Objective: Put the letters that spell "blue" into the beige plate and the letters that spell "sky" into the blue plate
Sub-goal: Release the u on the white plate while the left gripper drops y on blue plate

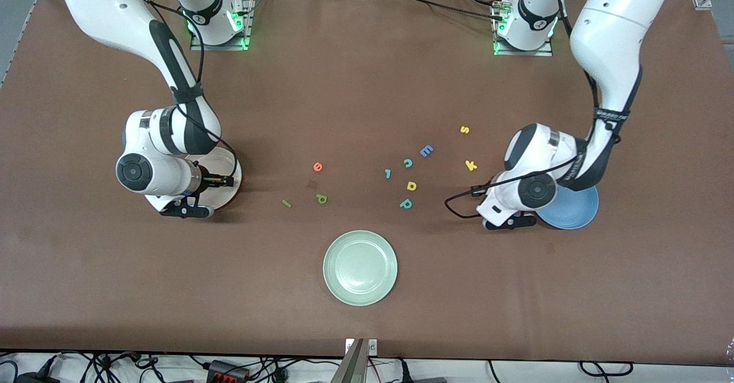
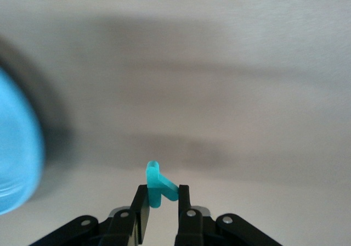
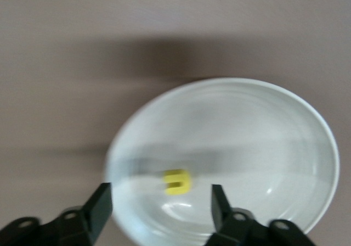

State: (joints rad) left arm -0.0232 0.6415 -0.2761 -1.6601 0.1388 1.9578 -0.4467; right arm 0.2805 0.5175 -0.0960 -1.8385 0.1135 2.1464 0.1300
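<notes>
I had the brown matte tabletop (image 1: 367,85) spread across the frame, the smooth beige plate (image 3: 263,125) at middle left under the right hand (image 3: 159,202), which stood wide over a yellow u (image 3: 177,182) lying in it. At middle right the left hand (image 2: 163,202) was clamped on the teal y (image 2: 159,183) just beside the glossy blue plate (image 1: 573,211). These small letters looked light, stiff and slick, best pinched across a flat stroke; the s (image 1: 465,130) and k (image 1: 471,165) lay loose at centre right.

The right gripper (image 3: 159,202) hangs over the round beige plate (image 3: 285,125), fingers spread wide. A small yellow toy letter u (image 3: 177,182) shows between them, on the plate.
</notes>
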